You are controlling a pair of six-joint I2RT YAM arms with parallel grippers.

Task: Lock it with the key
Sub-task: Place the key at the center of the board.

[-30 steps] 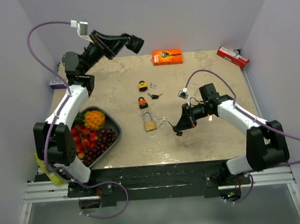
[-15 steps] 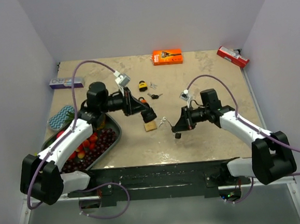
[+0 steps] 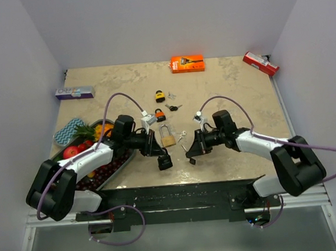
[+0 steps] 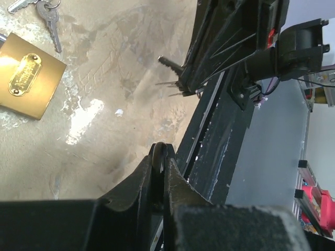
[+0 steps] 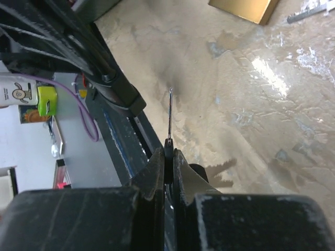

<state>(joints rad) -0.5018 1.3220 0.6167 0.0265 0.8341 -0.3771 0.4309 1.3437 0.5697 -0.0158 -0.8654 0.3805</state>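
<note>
A brass padlock [image 3: 168, 140] lies on the table, also in the left wrist view [image 4: 26, 78] and at the top of the right wrist view [image 5: 243, 8]. A ring of silver keys [image 3: 182, 136] lies beside it. My right gripper [image 3: 192, 157] [image 5: 168, 149] is shut on the black head of a key [image 5: 169, 115], its blade pointing to the back, past the left gripper. My left gripper [image 3: 164, 162] [image 4: 159, 149] is shut on the shackle of a black padlock, low near the table's front edge. The key [image 4: 168, 61] points past it, a short gap away.
A yellow-black padlock [image 3: 160, 95] and an orange-black padlock [image 3: 159, 115] with a black-headed key [image 3: 172, 107] lie behind. A fruit tray [image 3: 130, 145] is at the left. An orange box [image 3: 187, 63], a red pack [image 3: 261, 63], a blue-white box [image 3: 74, 93] and a sponge [image 3: 68, 130] are around.
My left arm swung from the back left down to the front middle, passing over the padlocks. My right gripper moved left with the key towards it.
</note>
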